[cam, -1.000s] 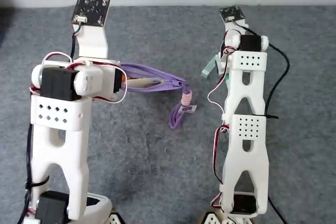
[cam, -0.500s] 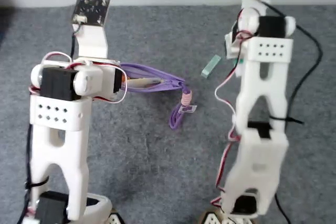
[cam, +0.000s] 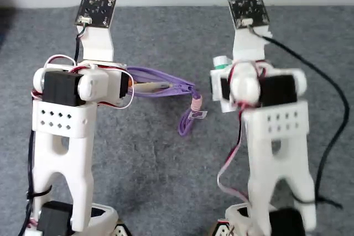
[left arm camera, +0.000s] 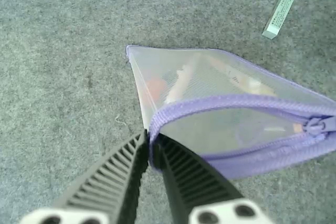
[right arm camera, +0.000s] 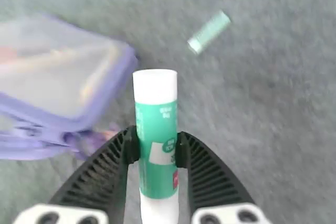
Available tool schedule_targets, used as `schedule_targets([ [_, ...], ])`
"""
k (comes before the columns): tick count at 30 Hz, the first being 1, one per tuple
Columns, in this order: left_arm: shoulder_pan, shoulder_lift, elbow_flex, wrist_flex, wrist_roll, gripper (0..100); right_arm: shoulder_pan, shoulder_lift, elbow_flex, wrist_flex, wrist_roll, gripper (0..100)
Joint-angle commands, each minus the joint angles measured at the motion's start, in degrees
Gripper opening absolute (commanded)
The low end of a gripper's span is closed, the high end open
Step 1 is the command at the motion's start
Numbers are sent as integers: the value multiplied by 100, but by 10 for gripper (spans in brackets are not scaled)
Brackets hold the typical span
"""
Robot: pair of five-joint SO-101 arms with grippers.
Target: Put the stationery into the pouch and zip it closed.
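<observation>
Fingers (left arm camera: 184,177) of the left gripper (left arm camera: 150,142) are clenched on the purple-edged corner of the translucent mesh zip pouch (left arm camera: 220,93). The pouch body extends ahead of the fingertips, over the grey felt tabletop (left arm camera: 63,51), with indistinct items inside. Right gripper (right arm camera: 155,137) grasps the green-and-white cylindrical glue stick (right arm camera: 155,98) at mid-body. Its white cap projects past the fingertips, and the pouch sits off to one side beyond them. Small pale-green rectangular block (right arm camera: 209,31) lies loose on the tabletop, well beyond the cap.

Judgement: the glue stick is light, rigid, smooth plastic and liable to swivel between the fingers; a mid-body hold suits it. The pouch is soft and limp, so hold it by the stiffer zip edging to keep the mouth taut.
</observation>
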Motion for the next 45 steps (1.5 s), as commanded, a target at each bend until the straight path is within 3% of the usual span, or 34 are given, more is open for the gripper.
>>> schedule_targets([
  [1, 0, 0, -171, -88, 26, 11, -303, -919, 818, -1033, -457, 8],
  [8, 0, 0, -171, -88, 26, 11, -1226, -2123, 2418, -3266, -1134, 8],
  [15, 0, 0, -171, -88, 26, 11, -2070, -2800, 3974, -5727, -1099, 8],
  [22, 18, 0, -171, -88, 26, 11, -2167, -2360, 4677, -7345, -738, 8],
  [32, 0, -35, -171, -79, 26, 11, -2141, -1675, 4782, -7565, -607, 16],
  [39, 0, -9, -180, -88, 26, 11, -2229, -1754, 4651, -6659, -290, 214],
  [45, 0, 0, -189, -97, 26, 11, -2193, -2255, 4431, -6466, -281, 128],
])
